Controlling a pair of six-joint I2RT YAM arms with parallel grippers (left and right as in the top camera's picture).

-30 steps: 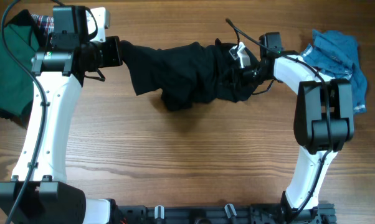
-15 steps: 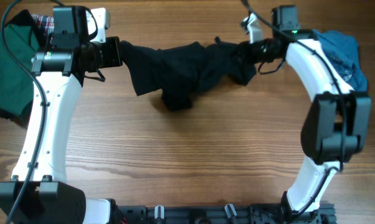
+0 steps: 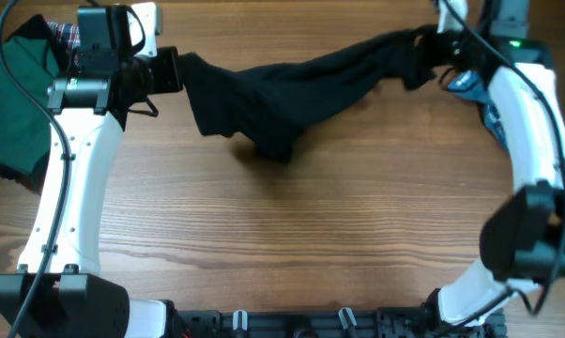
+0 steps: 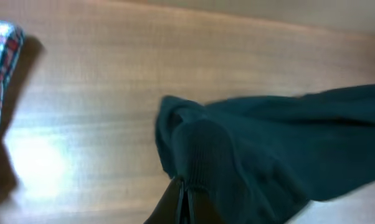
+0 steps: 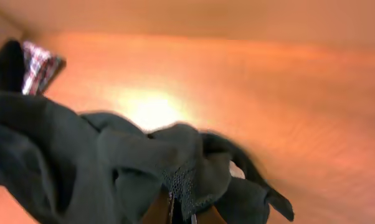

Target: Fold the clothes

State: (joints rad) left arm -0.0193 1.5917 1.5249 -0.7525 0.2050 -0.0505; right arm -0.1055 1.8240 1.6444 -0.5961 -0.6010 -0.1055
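Black shirt (image 3: 282,94) strung out left-right | left end effector (image 3: 176,73) clamped on one end | right end effector (image 3: 431,49) clamped on other | middle sags toward surface (image 3: 264,235)

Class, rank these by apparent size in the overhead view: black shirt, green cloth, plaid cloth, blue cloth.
1. black shirt
2. green cloth, partly cut off at the edge
3. plaid cloth and blue cloth: both small, mostly hidden slivers, too alike to rank
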